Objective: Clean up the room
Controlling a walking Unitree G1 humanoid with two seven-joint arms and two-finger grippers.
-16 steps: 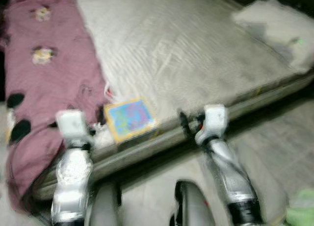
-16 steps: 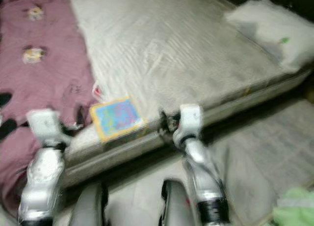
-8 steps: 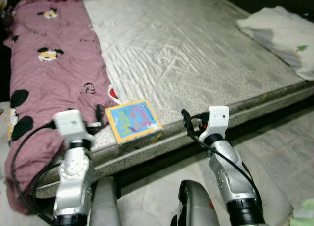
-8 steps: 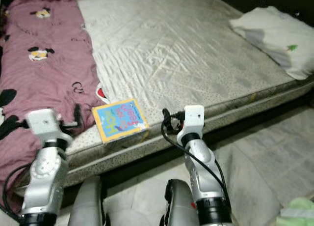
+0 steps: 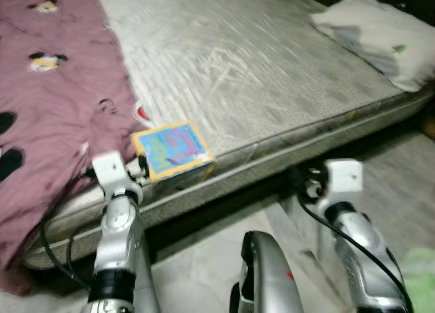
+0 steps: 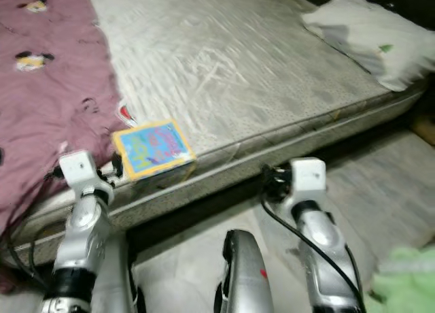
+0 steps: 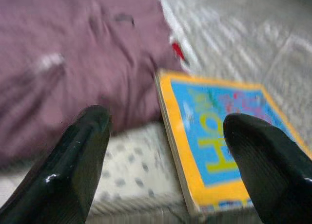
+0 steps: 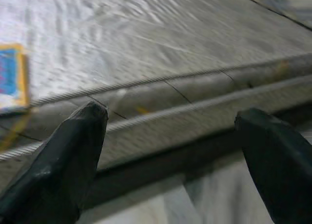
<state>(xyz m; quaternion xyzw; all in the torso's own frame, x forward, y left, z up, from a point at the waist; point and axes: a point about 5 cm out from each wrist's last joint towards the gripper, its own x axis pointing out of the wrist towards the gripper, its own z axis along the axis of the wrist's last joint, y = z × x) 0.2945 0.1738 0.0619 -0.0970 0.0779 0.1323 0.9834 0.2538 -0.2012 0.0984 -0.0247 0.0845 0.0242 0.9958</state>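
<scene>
A blue picture book (image 5: 171, 150) with a yellow border lies flat on the grey mattress (image 5: 258, 75), close to its front edge and beside the pink blanket (image 5: 54, 102). My left gripper (image 7: 166, 116) is open just in front of the book (image 7: 224, 141), its black fingers (image 7: 78, 165) spread wide, one toward the blanket and one over the book's near corner. My right gripper (image 8: 173, 112) is open too. It hangs higher, over the floor, and faces the mattress side (image 8: 195, 102). The book's edge (image 8: 12, 78) shows far off to its side.
A white pillow (image 5: 374, 34) lies at the mattress's far right corner. The pink blanket with cartoon prints covers the left part of the bed. Something light green (image 6: 401, 286) sits on the pale tiled floor (image 5: 197, 258) at the lower right.
The view has shifted and blurred with my own motion. My right arm has dropped and swung right, away from the mattress edge. My left gripper has come closer to the book.
</scene>
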